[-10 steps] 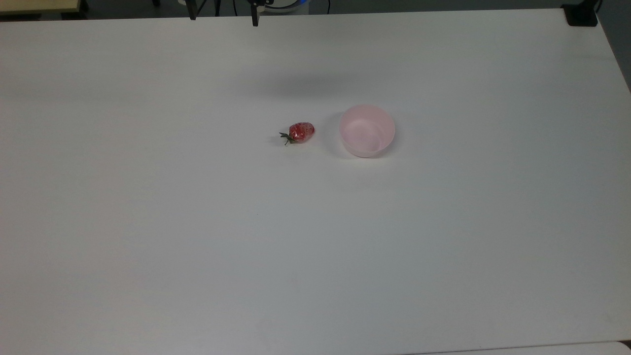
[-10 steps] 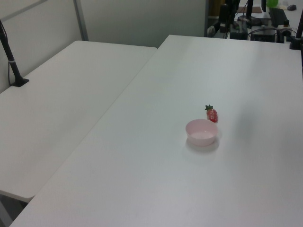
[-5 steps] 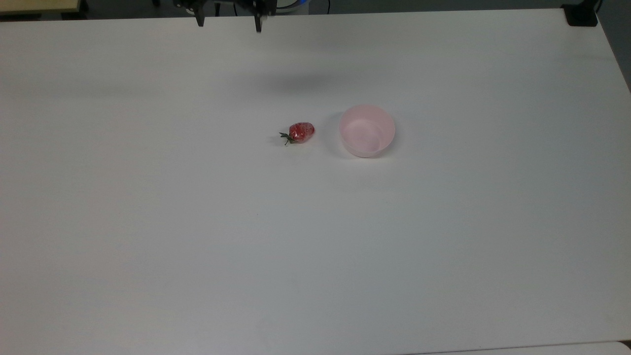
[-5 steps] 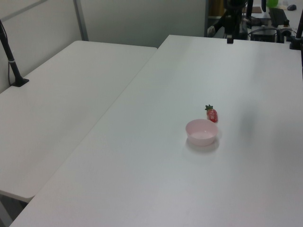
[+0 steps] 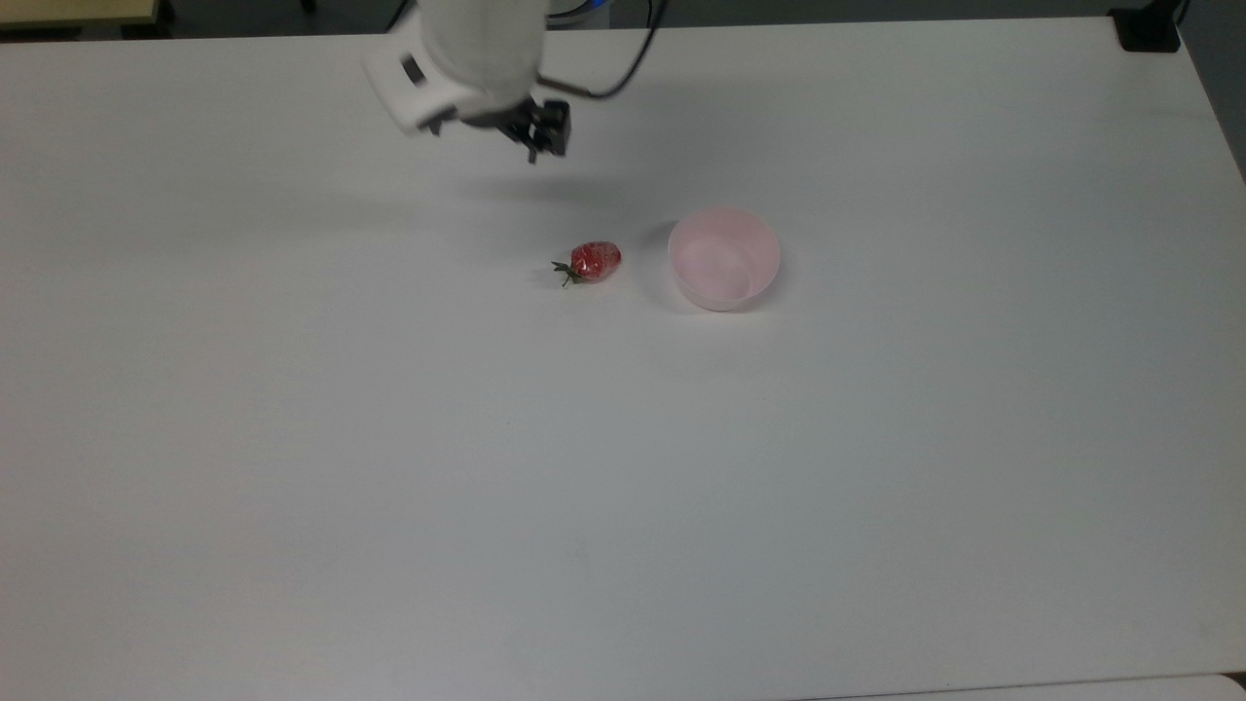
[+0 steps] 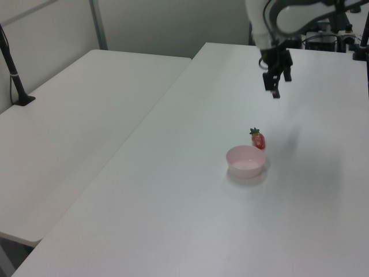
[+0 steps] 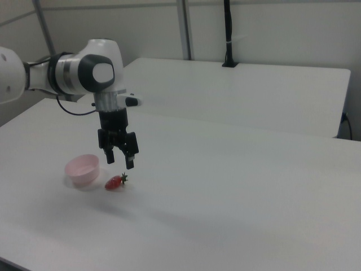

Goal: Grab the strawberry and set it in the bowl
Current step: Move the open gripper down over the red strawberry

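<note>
Red strawberry lies on its side near upright pink bowl

A lab or test room is suggested; plain white tables, grey partition walls, clamped black poles, cabling.

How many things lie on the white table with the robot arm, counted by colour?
Red: 1, the strawberry
Pale pink: 1, the bowl
Total: 2
</note>
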### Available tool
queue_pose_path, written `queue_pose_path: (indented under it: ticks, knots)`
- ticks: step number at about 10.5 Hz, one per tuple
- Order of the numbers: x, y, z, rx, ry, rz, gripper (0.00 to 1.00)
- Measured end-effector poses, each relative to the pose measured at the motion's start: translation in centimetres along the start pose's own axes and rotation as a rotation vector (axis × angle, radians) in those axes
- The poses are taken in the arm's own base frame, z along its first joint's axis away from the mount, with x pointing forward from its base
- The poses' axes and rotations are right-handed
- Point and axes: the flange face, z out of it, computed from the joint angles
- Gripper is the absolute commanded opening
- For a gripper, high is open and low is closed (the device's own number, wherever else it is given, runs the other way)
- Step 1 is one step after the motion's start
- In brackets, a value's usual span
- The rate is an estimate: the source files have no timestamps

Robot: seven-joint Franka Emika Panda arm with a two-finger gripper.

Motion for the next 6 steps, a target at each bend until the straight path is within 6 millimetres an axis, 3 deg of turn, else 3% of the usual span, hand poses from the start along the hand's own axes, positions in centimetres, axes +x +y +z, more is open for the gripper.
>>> queue_pose_path:
  ticks: [3, 6]
  knots:
    - [2.2, -1.7, 3.0, 0.031, 0.034, 0.063, 1.0]
    - [3.3, -4.0, 6.0, 0.154, 0.124, 0.293, 1.0]
